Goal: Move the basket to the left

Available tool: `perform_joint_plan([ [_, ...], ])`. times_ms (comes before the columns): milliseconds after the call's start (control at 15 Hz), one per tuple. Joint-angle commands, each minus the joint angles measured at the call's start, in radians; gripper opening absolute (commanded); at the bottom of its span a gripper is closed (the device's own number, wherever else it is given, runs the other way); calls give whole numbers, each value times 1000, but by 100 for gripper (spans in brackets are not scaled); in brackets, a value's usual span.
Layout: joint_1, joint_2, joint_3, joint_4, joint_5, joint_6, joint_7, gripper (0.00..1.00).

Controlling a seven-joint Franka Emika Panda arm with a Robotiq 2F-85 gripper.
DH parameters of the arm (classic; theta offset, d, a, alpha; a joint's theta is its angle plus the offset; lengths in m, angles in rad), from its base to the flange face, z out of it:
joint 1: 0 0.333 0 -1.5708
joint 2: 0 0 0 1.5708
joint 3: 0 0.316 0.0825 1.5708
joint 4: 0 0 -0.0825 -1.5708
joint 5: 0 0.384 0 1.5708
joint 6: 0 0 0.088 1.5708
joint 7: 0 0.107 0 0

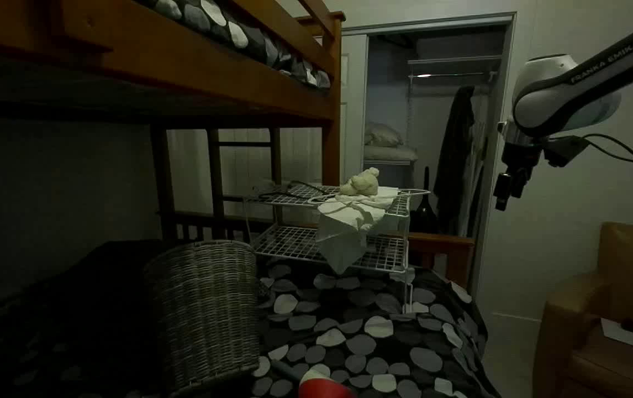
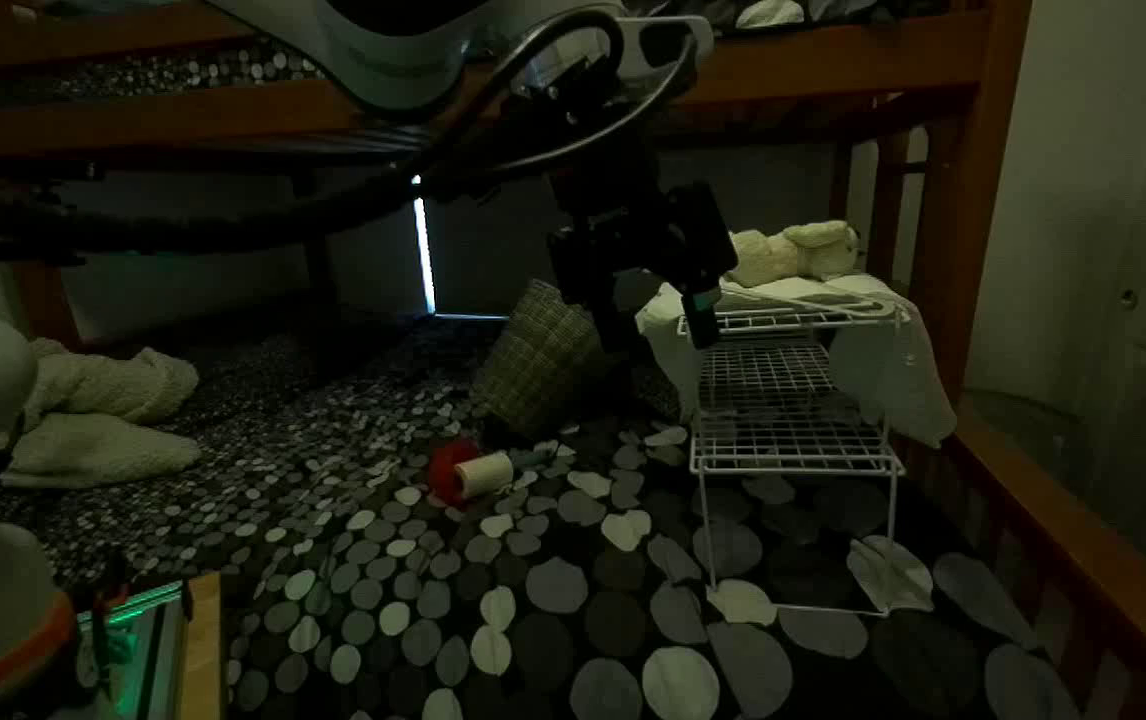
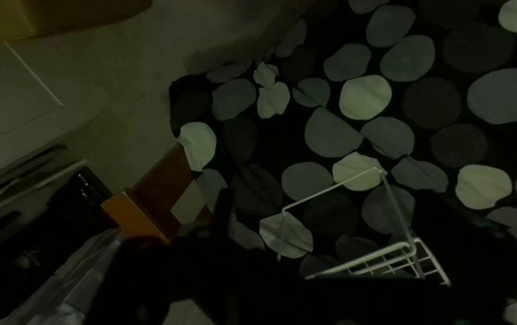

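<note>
The basket, a tall grey-brown woven wicker basket, stands tilted on the dotted bedspread; it shows in both exterior views (image 1: 206, 315) (image 2: 538, 360). It is out of the wrist view. My gripper (image 2: 661, 325) is open and empty, pointing down in the air. In an exterior view the gripper (image 1: 507, 196) hangs well to the right of the basket, beyond the wire rack. In an exterior view its finger overlaps the basket's right edge, but it is apart from it. In the wrist view the dark fingers stand apart above the rack and bedspread.
A white wire rack (image 1: 294, 246) (image 2: 793, 470) (image 3: 357, 262) stands beside the basket, with a white cloth (image 1: 344, 237) and a plush toy (image 1: 362, 183) on top. A red and cream object (image 2: 453, 472) lies by the basket. The wooden upper bunk (image 1: 211, 72) overhangs the bed.
</note>
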Motion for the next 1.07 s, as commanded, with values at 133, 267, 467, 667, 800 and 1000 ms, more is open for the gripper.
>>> perform_joint_plan([
  [133,-3,0,2,2,2,-3,-1,100],
  [267,-3,0,2,2,2,-3,-1,100],
  [467,-3,0,2,2,2,-3,-1,100],
  [667,-3,0,2,2,2,-3,-1,100],
  [800,44,-42,40,-78,39,0,4,100],
  [1000,167,-124,91,-172,187,-22,-48,100],
])
